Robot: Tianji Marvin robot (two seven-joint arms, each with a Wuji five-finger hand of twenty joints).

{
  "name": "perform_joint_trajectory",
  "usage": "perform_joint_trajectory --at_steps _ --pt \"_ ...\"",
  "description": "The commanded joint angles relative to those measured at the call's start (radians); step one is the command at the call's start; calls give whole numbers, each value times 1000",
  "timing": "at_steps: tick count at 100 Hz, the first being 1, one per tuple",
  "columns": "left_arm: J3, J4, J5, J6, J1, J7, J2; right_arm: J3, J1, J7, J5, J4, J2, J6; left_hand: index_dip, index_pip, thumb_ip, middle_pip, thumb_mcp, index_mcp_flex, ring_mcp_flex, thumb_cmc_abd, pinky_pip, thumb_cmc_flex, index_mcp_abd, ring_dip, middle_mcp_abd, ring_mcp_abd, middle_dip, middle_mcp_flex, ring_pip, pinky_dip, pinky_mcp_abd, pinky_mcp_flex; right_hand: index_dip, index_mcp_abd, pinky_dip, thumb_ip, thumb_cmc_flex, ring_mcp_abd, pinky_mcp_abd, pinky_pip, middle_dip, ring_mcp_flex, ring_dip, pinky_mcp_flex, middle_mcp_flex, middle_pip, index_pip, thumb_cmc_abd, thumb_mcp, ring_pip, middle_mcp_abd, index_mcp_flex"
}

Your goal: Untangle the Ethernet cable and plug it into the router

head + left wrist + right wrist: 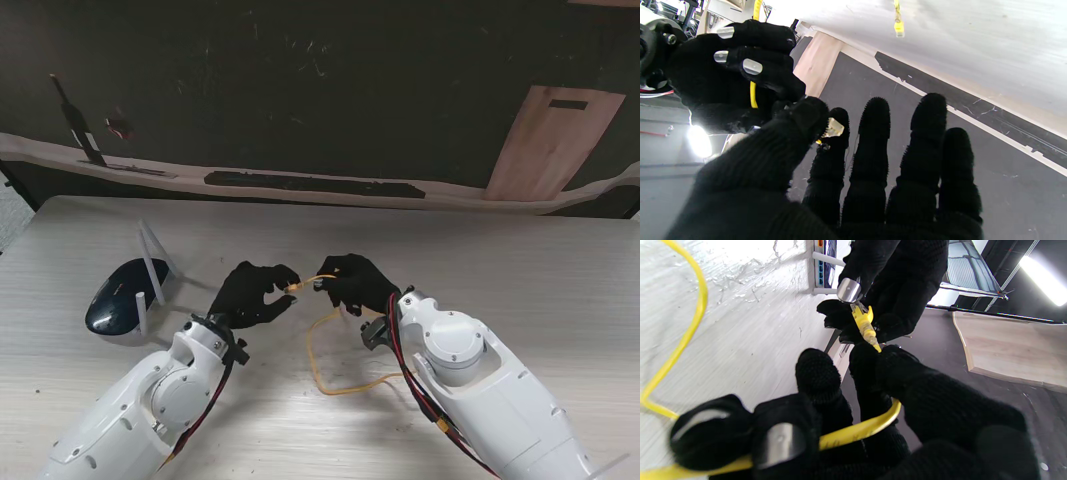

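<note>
The dark blue router with white antennas lies on the table at the left; its port side shows in the right wrist view. A yellow Ethernet cable loops on the table near me and rises between both hands. My left hand pinches the cable's clear plug between thumb and forefinger. My right hand is shut on the cable just behind the plug's yellow boot. The hands nearly touch above the table. The cable's other plug lies on the table.
A light wooden board leans beyond the table's far right edge. A black bottle shows against the dark backdrop past the far left edge. The table's far edge runs behind the hands.
</note>
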Motion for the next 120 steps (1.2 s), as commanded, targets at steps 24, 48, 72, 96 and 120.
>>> perform_joint_trajectory --at_steps 24,48,72,96,120 --pt "2 -4 -11 -11 5 -7 -5 -7 -3 9 2 3 -7 15 -20 14 -16 15 -6 32 48 -6 52 24 -2 9 -21 -90 22 44 32 32 -15 23 13 -9 9 -17 24 -183 -28 91 20 1 16 33 102 91 33 8 -4 57 114 -4" --pt "7 2 -25 -12 2 -3 -9 -7 -4 8 1 2 -7 22 -39 72 -4 -16 -89 72 96 31 79 155 -13 8 -26 -82 53 131 67 40 -22 52 13 -9 9 -17 24 -181 -28 91 20 1 16 33 101 90 33 8 -5 57 114 -4" --pt "14 13 -43 -14 -3 18 -17 -4 -5 16 -3 7 -6 52 -35 146 25 7 -68 107 151 10 104 188 -5 17 -22 -67 84 196 125 47 -16 82 11 -11 -48 -15 30 -116 61 -18 4 -1 -32 3 61 43 26 18 -21 -28 121 -15" --pt "19 12 -32 13 -6 14 -14 -5 1 57 -27 13 5 124 -55 213 53 66 128 162 207 -94 147 112 -9 17 -12 -47 72 259 198 61 -3 115 -6 -10 -79 -27 -58 44 92 -229 -44 -13 -186 -281 -65 -93 -26 -123 53 -382 102 -86" --pt "31 10 -15 43 -15 -26 -4 -31 30 113 -18 28 11 228 -23 262 59 112 141 112 171 -86 132 109 -21 38 -21 -40 105 225 244 59 4 78 164 47 -42 91 -146 92 40 -486 -98 -264 -213 -591 -248 -248 -222 -192 135 -750 56 -180"
